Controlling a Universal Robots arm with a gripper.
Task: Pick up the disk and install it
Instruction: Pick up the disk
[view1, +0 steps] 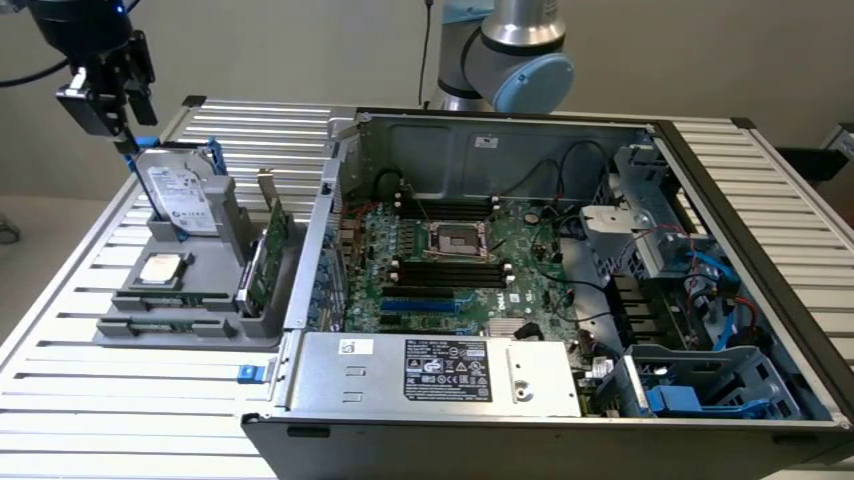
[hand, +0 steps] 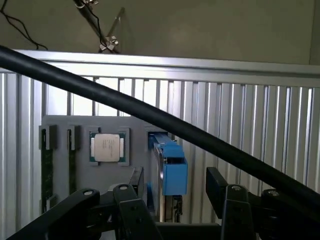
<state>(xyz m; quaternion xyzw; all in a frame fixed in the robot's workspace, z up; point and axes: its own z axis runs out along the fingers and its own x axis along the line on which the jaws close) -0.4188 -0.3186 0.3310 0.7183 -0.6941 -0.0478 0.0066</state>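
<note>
While my gripper (hand: 175, 179) hangs spread and empty just above it, the disk (hand: 171, 156) stands on edge in the grey holder (view1: 200, 322) beside the computer case (view1: 467, 140). I judge it stiff, weighty and shock-sensitive, best pinched across its flat faces; the print on its white label (view1: 184, 203) seems unreadable from here.

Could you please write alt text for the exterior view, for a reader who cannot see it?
An open gripper hangs just above the disk, which stands upright in a grey holder on a slatted metal table. On the exterior view's right lies an open computer case with its motherboard exposed.
</note>
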